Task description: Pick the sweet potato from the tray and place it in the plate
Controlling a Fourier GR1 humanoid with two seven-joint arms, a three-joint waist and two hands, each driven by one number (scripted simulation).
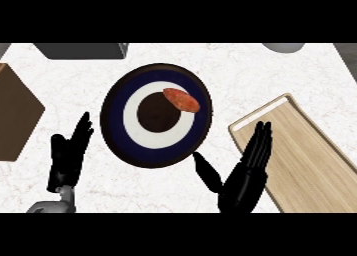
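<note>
The reddish-orange sweet potato (182, 99) lies on the plate (119, 131), up and right of its dark centre. The plate is round, with a dark rim, a navy ring and a white ring. A pale wooden tray (314, 160) lies to the right with nothing on it. My right hand (244, 177) stands open between plate and tray, fingers straight over the tray's left edge, thumb pointing at the plate's lower rim. It holds nothing. Left of the plate my left hand (69, 155) rests open, fingers up.
A brown wooden box (10, 117) sits at the left edge. At the top edge are a grey block (81, 50) and part of a grey round object (284, 47). The counter's white marble top (233, 70) ends at a dark strip at the upper right.
</note>
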